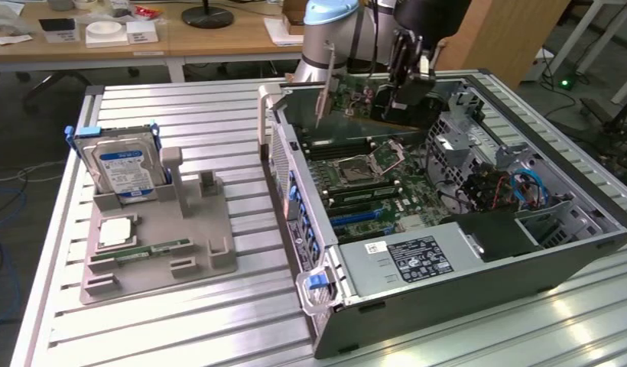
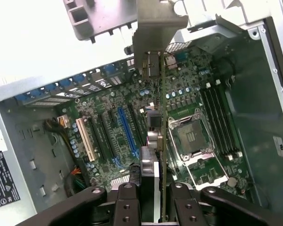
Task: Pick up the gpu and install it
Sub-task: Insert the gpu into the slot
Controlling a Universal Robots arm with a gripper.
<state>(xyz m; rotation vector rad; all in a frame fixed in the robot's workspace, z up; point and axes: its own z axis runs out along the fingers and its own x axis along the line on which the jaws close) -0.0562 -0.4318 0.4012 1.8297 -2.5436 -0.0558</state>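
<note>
The gpu (image 1: 367,125) is a thin dark green card with a pale metal end bracket (image 1: 327,82). It hangs over the far end of the open computer case (image 1: 293,164), above the motherboard (image 1: 370,180). My gripper (image 1: 407,98) is shut on the end of the card away from the bracket. In the wrist view the gpu (image 2: 163,141) is edge-on, running from my gripper (image 2: 153,200) out to its bracket (image 2: 155,28). Beneath it lie the expansion slots, one of them blue (image 2: 125,132), and beside them the processor socket (image 2: 191,136).
A grey holder tray (image 1: 206,264) at the exterior view's left carries an upright hard drive (image 1: 125,164), a memory stick (image 1: 155,249) and a square chip (image 1: 118,229). Inside the case are a power supply (image 1: 410,258) and drive cages with cables (image 1: 497,183). Desks stand behind.
</note>
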